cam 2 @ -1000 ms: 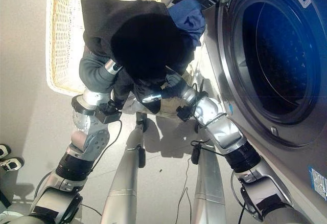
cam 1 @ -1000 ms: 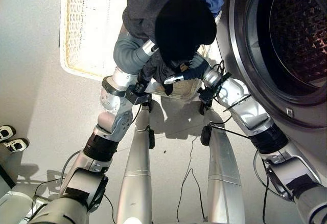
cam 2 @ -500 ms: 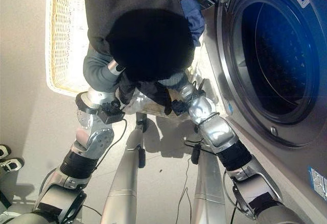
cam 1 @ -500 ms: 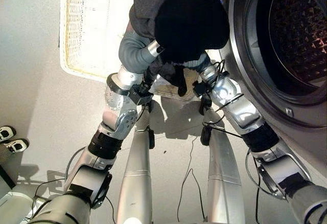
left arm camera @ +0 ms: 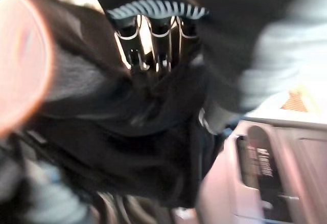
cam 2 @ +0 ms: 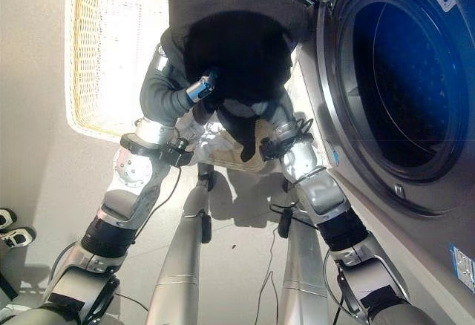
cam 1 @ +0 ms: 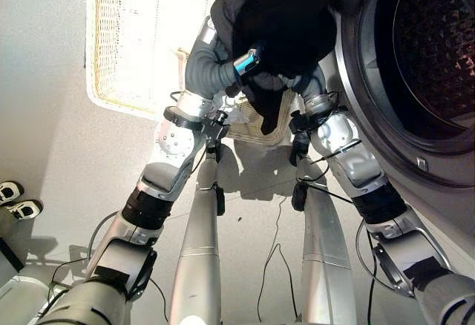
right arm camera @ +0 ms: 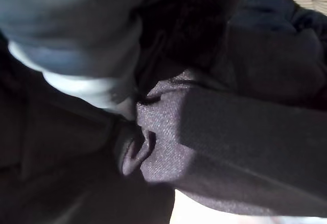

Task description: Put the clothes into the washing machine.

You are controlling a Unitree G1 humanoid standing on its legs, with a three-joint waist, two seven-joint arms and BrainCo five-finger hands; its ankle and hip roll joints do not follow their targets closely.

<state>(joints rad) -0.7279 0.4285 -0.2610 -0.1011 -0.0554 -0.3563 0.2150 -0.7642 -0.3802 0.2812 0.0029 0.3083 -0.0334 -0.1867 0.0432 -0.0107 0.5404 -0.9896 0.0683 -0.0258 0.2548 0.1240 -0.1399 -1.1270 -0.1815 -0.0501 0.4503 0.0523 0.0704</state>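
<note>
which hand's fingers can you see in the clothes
The left hand: its silver fingers dig into the dark clothes; the right hand is buried under them.

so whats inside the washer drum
Through the open door the drum shows only its bare perforated wall. Its lower part is hidden by the rim. The dark clothes are outside it.

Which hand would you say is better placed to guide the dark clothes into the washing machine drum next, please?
Probably the right. Both arms carry the dark clothes beside the drum opening, but the right arm is on the washer's side. The left hand, fingers sunk in cloth, is on the side of the wicker basket.
</note>
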